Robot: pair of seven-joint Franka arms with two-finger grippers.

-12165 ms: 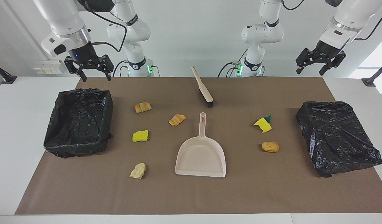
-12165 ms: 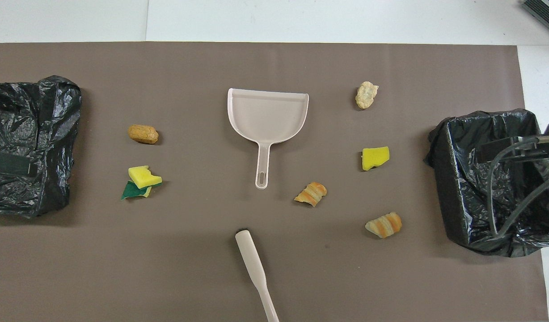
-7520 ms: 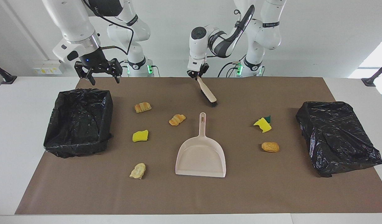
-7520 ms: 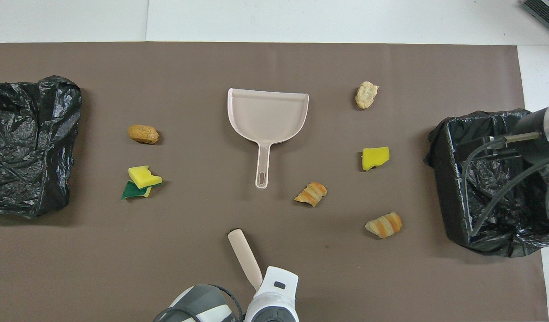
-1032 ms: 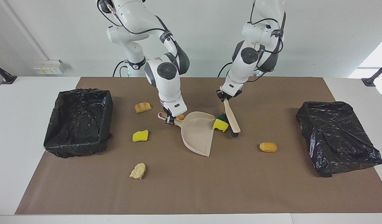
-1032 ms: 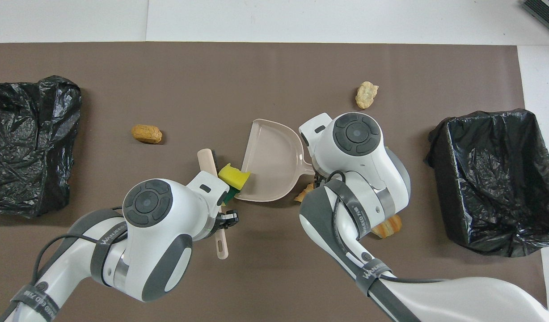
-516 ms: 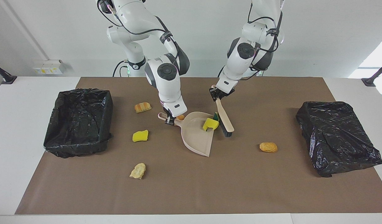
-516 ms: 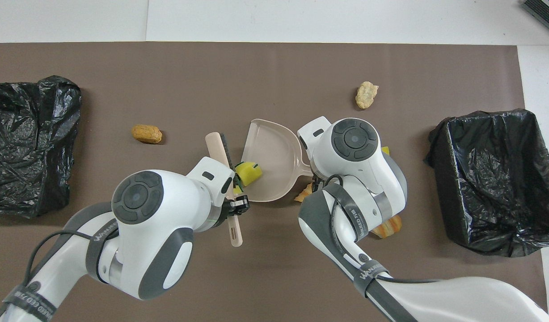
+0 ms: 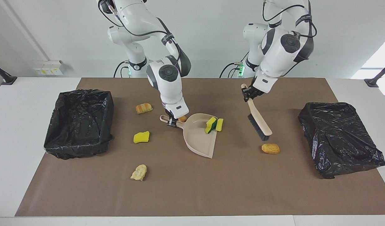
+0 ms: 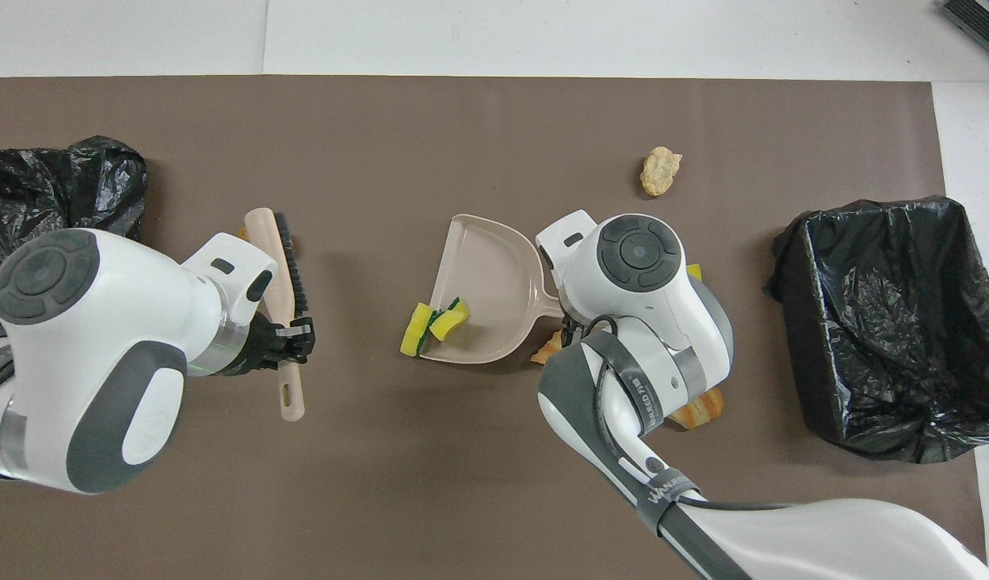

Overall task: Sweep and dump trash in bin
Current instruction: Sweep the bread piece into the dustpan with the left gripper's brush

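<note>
Gripping the brush point(image 9: 257, 118) by its handle, my left gripper point(image 9: 247, 94) is clamped tight partway up the handle, carrying the bristle head well above the mat. My right gripper point(image 9: 171, 121) is shut on the dustpan point(image 9: 198, 135) handle, pinning the pan flat with its open mouth turned toward the left arm's end of the table.

Just under the bristles, a touch farther from the robots, the brown bread piece point(image 9: 270, 148) is lying on the mat, its long axis running along the table's length. That is the relation I am working from, I judge: the bread is sitting between my brush and the far-off pan mouth only if I get the bristles onto its bin-side flank, so I am needing to drop past it toward the closed black bag point(image 9: 340, 138) and pull back toward the pan.

The green-backed sponge pieces point(image 9: 214, 124) are resting at the pan's lip, one half out. Other scraps, a yellow sponge point(image 9: 141, 137), a striped pastry point(image 9: 144, 108) and a pale crust point(image 9: 139, 172), are lying nearer the open bin point(image 9: 79, 122), on my right arm's side.
</note>
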